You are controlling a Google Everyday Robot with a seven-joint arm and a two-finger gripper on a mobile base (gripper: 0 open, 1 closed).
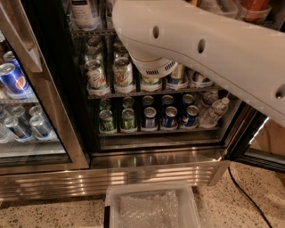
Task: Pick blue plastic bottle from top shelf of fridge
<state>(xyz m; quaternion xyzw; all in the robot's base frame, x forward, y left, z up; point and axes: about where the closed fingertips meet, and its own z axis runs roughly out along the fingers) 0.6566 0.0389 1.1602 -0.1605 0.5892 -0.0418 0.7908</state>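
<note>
Up at top shelf [91,32], w/ gripper out of view past arm [200,40] & shut, we risk toppling bottle [83,12] reaching blind.

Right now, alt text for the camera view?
A white robot arm crosses the top of the frame in front of an open fridge stocked with cans; its pincer is out of view. A labelled bottle stands on the top shelf, a clear bin on the floor.
</note>
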